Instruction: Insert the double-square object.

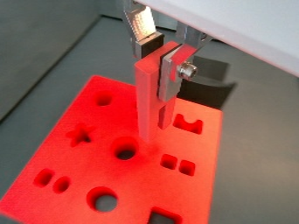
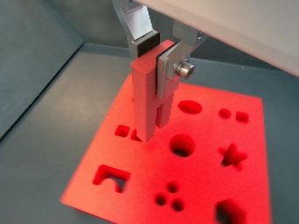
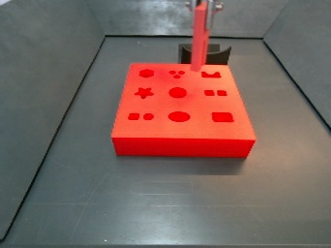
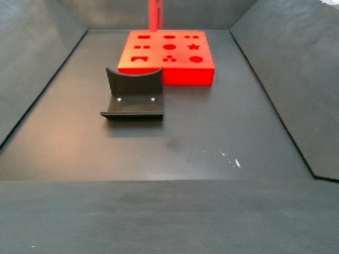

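Note:
The double-square object (image 1: 149,101) is a long, thin red peg that hangs upright in my gripper (image 1: 159,49). The gripper is shut on its upper end, silver fingers (image 1: 174,70) on either side. It shows the same way in both wrist views (image 2: 151,96). The peg's lower end hovers over the big red block (image 1: 70,166) with shaped holes, near a round hole (image 1: 125,153); I cannot tell whether it touches. In both side views the peg (image 3: 200,34) (image 4: 155,14) stands over the block (image 3: 181,136) (image 4: 199,71) near its edge. A pair of small square holes (image 1: 177,164) lies close by.
A dark grey curved holder (image 4: 133,94) stands on the floor apart from the block; it also shows behind the block (image 3: 214,53) and in a wrist view (image 1: 211,87). Dark walls (image 3: 65,97) enclose the grey floor (image 4: 199,139).

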Controlling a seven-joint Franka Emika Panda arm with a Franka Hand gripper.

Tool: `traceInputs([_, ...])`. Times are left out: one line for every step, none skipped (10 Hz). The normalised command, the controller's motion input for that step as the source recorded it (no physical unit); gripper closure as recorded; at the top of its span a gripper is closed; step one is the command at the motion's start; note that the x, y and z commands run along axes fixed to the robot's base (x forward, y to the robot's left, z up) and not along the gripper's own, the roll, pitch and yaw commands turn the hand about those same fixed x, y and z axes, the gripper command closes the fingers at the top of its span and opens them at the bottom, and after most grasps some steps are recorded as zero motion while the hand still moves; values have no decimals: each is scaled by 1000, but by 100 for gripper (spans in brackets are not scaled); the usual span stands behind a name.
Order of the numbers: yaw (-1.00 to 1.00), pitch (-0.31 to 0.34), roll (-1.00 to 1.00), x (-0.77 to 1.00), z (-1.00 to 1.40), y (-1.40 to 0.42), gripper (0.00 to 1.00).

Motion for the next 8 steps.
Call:
traceInputs([-880, 0, 0, 274, -243, 91, 100])
traceInputs([-794, 0, 0, 377, -300, 77, 100])
traceInputs([-811, 0, 0, 334, -329, 77, 100])
traceInputs([-789, 0, 24, 260, -214, 0, 100])
traceInputs([-829, 0, 57, 154, -103, -46, 100])
traceInputs([-917, 0, 26, 100, -63, -40, 100])
traceInputs([-920, 0, 27, 100, -69, -40, 100])
traceInputs([-909, 0, 30, 114, -66, -43, 100])
